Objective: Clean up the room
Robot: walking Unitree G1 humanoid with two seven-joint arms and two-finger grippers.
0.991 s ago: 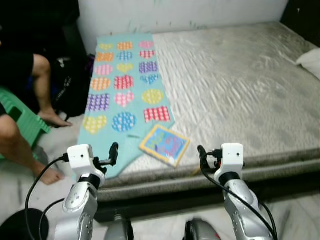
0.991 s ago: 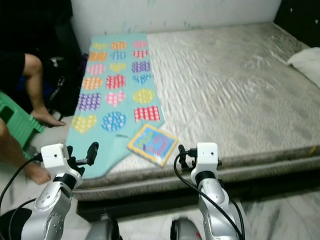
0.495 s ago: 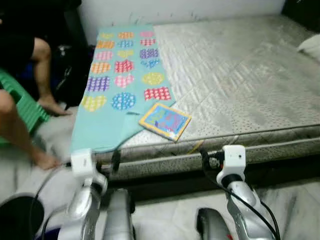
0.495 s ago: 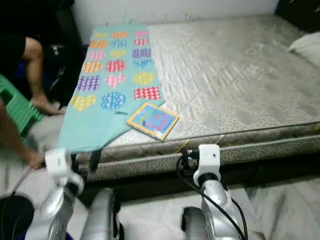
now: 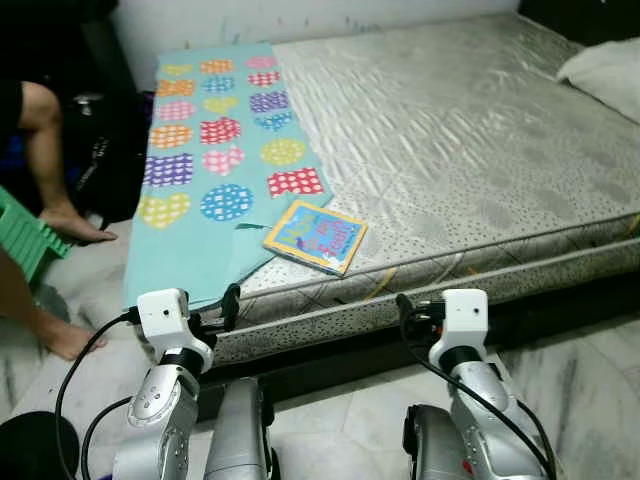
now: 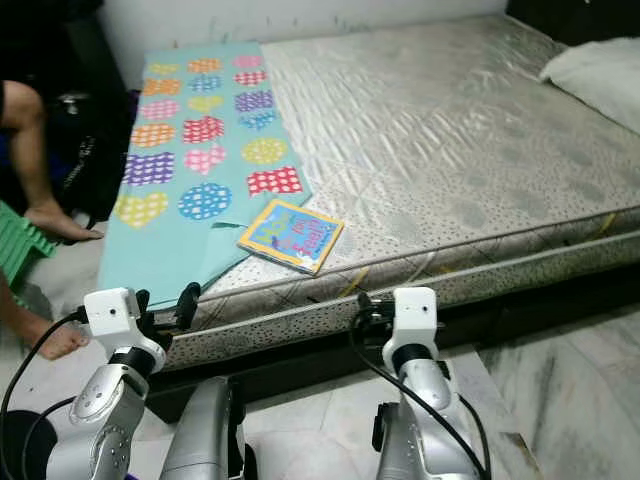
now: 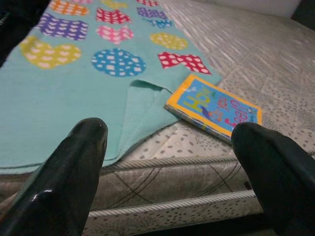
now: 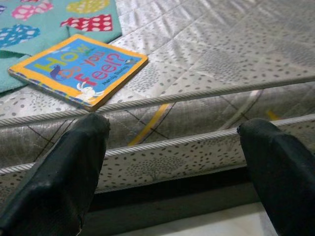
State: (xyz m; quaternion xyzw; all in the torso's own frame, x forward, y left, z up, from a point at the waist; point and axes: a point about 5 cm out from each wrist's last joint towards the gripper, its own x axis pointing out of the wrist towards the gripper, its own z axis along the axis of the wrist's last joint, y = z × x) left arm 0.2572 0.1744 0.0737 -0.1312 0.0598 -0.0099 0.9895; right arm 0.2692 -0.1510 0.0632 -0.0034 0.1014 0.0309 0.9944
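one book (image 5: 315,236), one blanket (image 5: 215,160), one pillow (image 5: 603,76), one mattress (image 5: 470,150).

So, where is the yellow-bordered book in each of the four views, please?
Left eye view: book near the mattress front edge, left of centre.
Right eye view: same spot, by the blanket's corner.
Left wrist view: centre-right, between the open fingers.
Right wrist view: upper left, above the left finger.
Shared landmark: the teal heart-patterned blanket touching the book's corner.
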